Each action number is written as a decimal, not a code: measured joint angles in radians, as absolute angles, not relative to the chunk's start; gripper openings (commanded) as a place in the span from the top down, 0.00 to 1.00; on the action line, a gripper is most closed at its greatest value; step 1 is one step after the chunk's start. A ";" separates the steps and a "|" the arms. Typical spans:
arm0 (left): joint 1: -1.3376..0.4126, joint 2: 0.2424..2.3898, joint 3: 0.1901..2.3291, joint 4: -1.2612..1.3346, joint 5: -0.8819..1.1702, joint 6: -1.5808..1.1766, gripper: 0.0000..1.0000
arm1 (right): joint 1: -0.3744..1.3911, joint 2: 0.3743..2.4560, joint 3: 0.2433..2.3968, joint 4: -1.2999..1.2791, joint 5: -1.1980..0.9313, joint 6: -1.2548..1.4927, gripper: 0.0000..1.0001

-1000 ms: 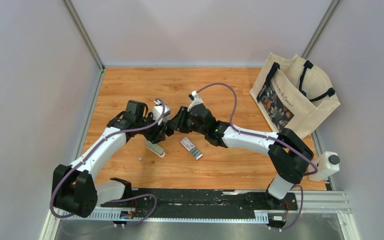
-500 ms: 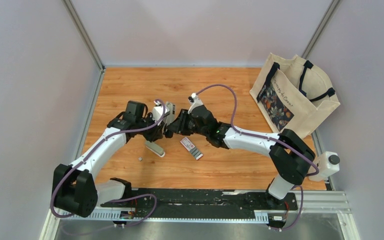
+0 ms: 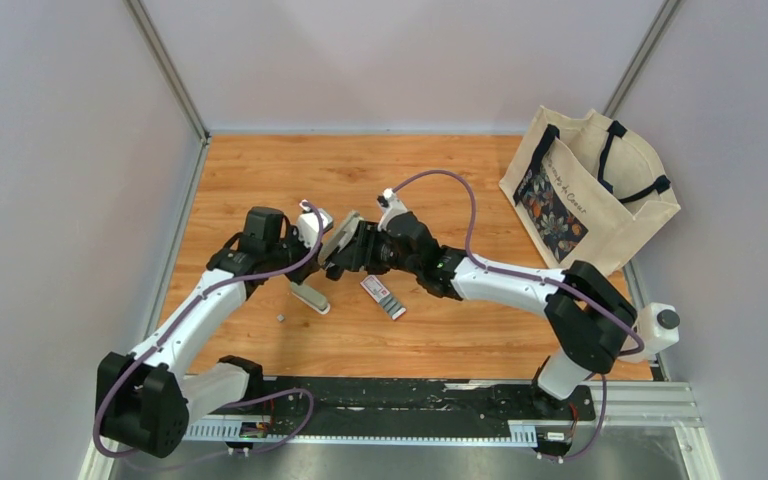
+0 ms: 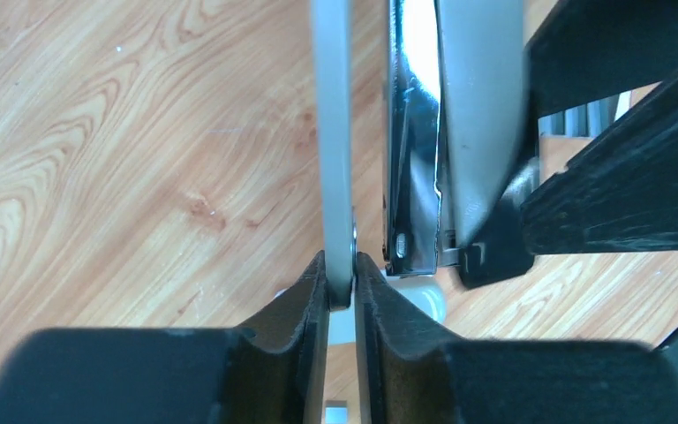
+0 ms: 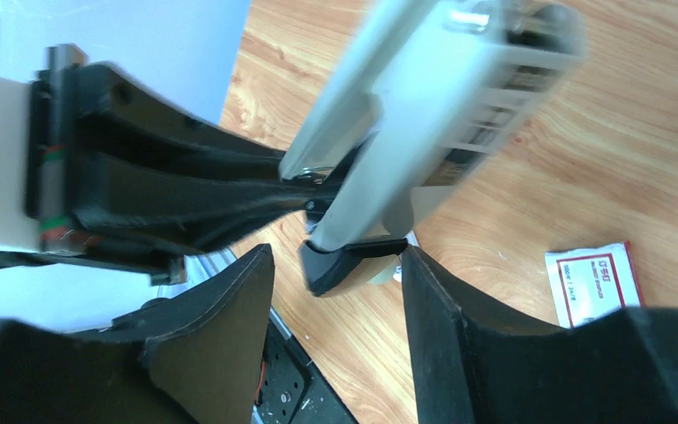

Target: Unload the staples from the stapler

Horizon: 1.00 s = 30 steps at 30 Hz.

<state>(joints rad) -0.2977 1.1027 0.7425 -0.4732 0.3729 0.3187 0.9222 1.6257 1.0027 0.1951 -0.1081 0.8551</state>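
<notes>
Staples (image 3: 393, 309) lay by the box (image 3: 374, 288) on the table (image 3: 260, 170), below the stapler (image 3: 338, 238) that my left gripper (image 4: 342, 283) pinched by its thin plate, right gripper (image 5: 334, 261) spread around it, grippers barely shifted since before.

Both arms stretch from their bases at the near edge of the counter (image 3: 260, 170) and bend inward, so that their wrists meet nose to nose above its middle. The left arm (image 3: 192, 310) slants up and to the right. The right arm (image 3: 505, 285) runs nearly level to the left from a raised elbow. The left end effector (image 4: 342, 278) has its fingers (image 4: 305, 309) pinched together on a thin grey plate of the stapler (image 4: 477, 106). The right end effector (image 5: 335, 265) is spread wide, its fingers (image 5: 229, 309) straddling the stapler's dark end, with a gap on one side.
</notes>
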 measured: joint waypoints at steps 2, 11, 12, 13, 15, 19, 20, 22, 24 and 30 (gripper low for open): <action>-0.299 1.083 0.742 -0.463 0.376 0.292 1.00 | 0.922 1.631 1.005 0.194 -0.109 0.860 0.47; -0.293 1.068 0.741 -0.466 0.337 0.242 1.00 | 0.921 1.689 1.050 0.196 -0.104 0.864 0.47; -0.293 1.068 0.741 -0.466 0.337 0.234 1.00 | 0.921 1.689 1.050 0.197 -0.105 0.866 0.46; -0.293 1.068 0.741 -0.467 0.338 0.227 1.00 | 0.921 1.689 1.050 0.199 -0.104 0.869 0.43; -0.293 1.068 0.741 -0.468 0.338 0.209 1.00 | 0.921 1.694 1.050 0.207 -0.105 0.876 0.40; -0.293 1.064 0.742 -0.471 0.355 0.160 1.00 | 0.926 1.721 1.055 0.232 -0.107 0.896 0.39; -0.293 1.060 0.743 -0.473 0.365 0.145 1.00 | 0.928 1.727 1.055 0.236 -0.107 0.899 0.39; -0.292 1.050 0.754 -0.487 0.386 0.116 1.00 | 0.929 1.733 1.055 0.237 -0.106 0.906 0.41; -0.291 1.045 0.779 -0.492 0.409 0.087 1.00 | 0.929 1.733 1.053 0.247 -0.106 0.918 0.44; -0.283 1.044 0.801 -0.483 0.421 0.044 1.00 | 0.929 1.728 1.047 0.322 -0.106 0.958 0.68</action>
<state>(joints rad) -0.2829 1.0439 0.8013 -0.4828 0.4213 0.0444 0.9291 1.7279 1.0473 0.3222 -0.1062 0.9585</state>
